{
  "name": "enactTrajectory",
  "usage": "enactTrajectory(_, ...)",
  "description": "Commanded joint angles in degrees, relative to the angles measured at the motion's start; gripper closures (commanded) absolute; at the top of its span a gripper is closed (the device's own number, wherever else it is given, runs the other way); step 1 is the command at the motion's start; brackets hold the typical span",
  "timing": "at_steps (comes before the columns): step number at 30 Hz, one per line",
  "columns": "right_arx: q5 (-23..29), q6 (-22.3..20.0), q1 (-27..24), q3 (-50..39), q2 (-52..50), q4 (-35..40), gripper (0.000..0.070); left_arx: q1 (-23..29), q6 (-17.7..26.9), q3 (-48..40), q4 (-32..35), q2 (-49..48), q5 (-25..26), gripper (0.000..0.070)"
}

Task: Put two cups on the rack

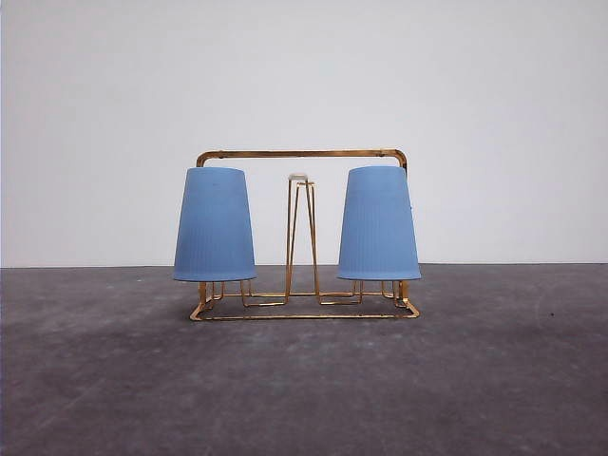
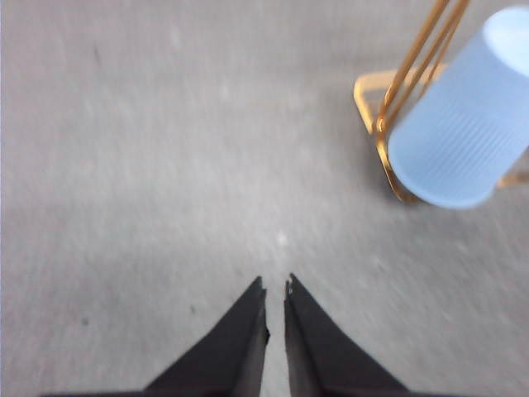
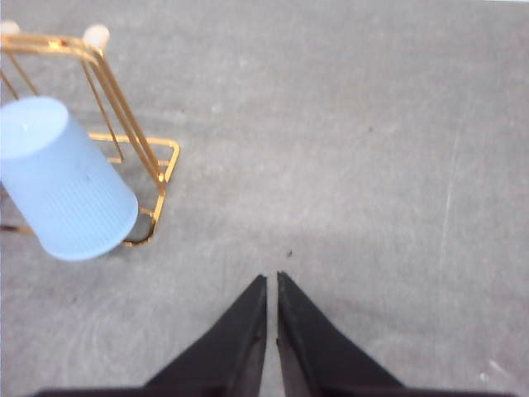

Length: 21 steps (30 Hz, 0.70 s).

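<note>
Two light-blue ribbed cups, both upside down on the gold wire rack [image 1: 302,228] near the middle of the grey table [image 1: 104,380]. Left cup [image 1: 215,225] over the prongs at the rack's left end, right cup [image 1: 378,224] over those at the right end, rims hanging just above the wire base. Between them, well apart from either, a bare narrow prong with a white tip [image 1: 298,177]. Behind, across the tops of both cups, the rack's arched handle bar. Plain pale wall [image 1: 304,76] beyond the table edge.

From the left wrist: left cup [image 2: 463,124] tilted in frame on its prongs, a corner of the rack base [image 2: 372,103] beside it, slightly blurred. Left hand [image 2: 275,288] over bare table, well away from the rack, black fingers pressed almost together with a thin slit between the tips, gripping nothing.

From the right wrist: right cup [image 3: 64,178] on the rack [image 3: 145,157], white prong tips above it. Right hand [image 3: 272,279] likewise over bare table, apart from the rack, fingers nearly touching, empty.
</note>
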Motion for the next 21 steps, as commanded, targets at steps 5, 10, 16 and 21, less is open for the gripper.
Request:
enactTrajectory(5,0.04,0.71,0.22,0.90,0.44,2.42,0.0683,2.28,-4.11,-20.34,11.31,-21.60,-0.04,0.0678)
enactTrajectory(10,0.04,0.71,0.22,0.90,0.42,2.59,0.0683,3.30,-4.54,-28.52,11.10,-36.24,-0.14,0.0678)
enactTrajectory(16,0.04,0.71,0.22,0.90,0.42,2.59,0.0683,3.38,-4.42,-33.55,11.46,-45.01,-1.92,0.0678)
enactTrajectory(21,0.04,0.71,0.22,0.90,0.42,2.58,0.0683,3.43,-4.41,-35.85,13.75,-46.43,-1.97,0.0678)
